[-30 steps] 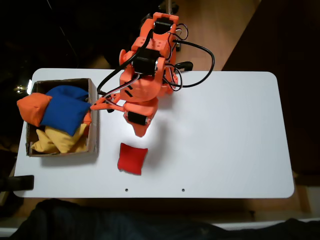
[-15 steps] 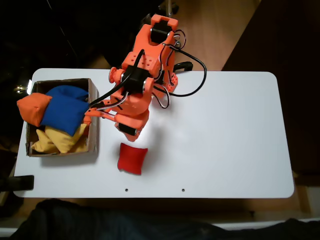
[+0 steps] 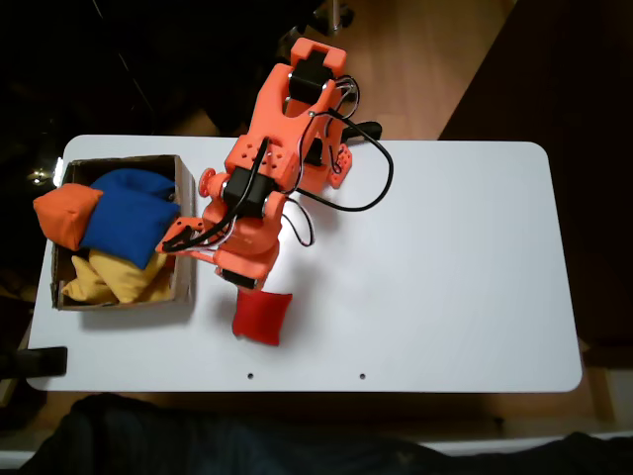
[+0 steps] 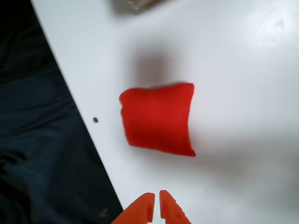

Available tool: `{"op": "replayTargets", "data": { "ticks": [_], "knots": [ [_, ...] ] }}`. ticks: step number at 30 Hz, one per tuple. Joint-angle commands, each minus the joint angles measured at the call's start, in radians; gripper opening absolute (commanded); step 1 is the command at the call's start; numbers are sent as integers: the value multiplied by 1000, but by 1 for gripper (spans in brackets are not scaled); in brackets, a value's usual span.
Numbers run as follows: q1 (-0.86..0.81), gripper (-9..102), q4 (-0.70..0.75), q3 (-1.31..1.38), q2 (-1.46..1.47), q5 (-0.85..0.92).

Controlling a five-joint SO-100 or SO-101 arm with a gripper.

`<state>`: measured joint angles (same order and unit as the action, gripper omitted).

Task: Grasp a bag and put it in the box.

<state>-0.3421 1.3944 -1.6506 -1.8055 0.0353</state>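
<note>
gripper nearly closed, empty, above the table, red bag just ahead, untouched

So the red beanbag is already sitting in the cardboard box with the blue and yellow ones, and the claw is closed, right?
Not quite. The red beanbag lies on the white table, outside the cardboard box, as the fixed view shows. The rest holds: blue and yellow ones are in the box, and the claw looks closed in the wrist view.
</note>
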Motion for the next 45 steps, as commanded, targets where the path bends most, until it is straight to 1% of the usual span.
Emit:
{"op": "replayTargets", "data": {
  "ticks": [1, 15, 24, 32, 37, 42, 45],
  "knots": [
    [-9, 0, 8, 74, 28, 9],
    [-21, 1, 46, 141, 155, 51],
    [-20, 0, 43, 147, 199, 84],
    [-14, 1, 29, 147, 216, 206],
    [-15, 1, 32, 143, 219, 221],
    [-12, 1, 26, 140, 222, 307],
    [-12, 7, 28, 138, 229, 325]
  ]
}}
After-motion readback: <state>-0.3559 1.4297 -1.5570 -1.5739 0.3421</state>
